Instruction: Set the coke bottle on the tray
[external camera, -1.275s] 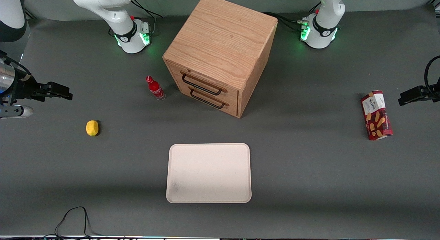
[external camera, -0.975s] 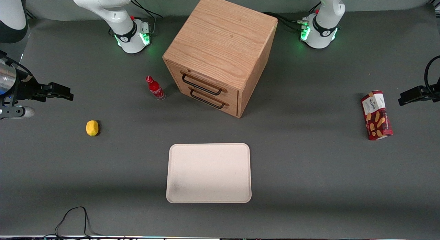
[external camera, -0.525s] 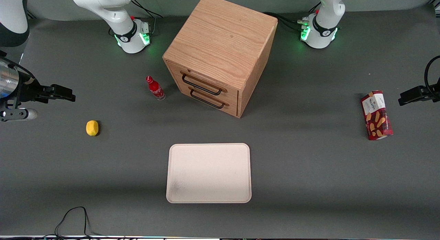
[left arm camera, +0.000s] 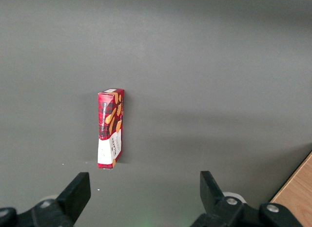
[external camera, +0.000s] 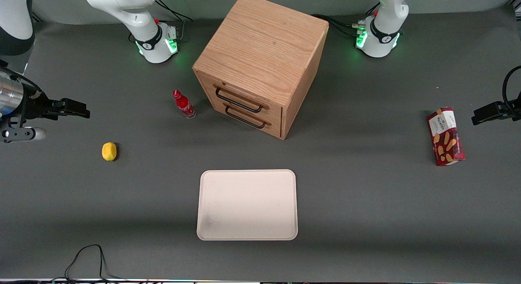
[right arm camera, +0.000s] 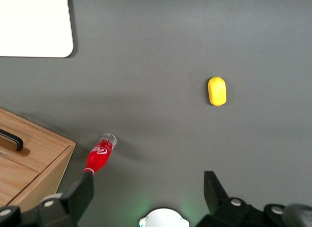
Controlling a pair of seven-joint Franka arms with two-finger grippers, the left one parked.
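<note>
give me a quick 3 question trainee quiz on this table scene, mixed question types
1. True or false: the coke bottle already stands on the tray.
2. Which thing lies nearest the gripper? A) the biscuit box B) the lemon C) the wooden cabinet
3. Fill in: the gripper's fingers are ____ and hold nothing.

Key
1. False: the bottle stands upright on the table beside the cabinet's drawer front, farther from the front camera than the tray.
2. B: the gripper hangs above the table at the working arm's end, with the lemon close by.
3. Open, as the right wrist view shows.
</note>
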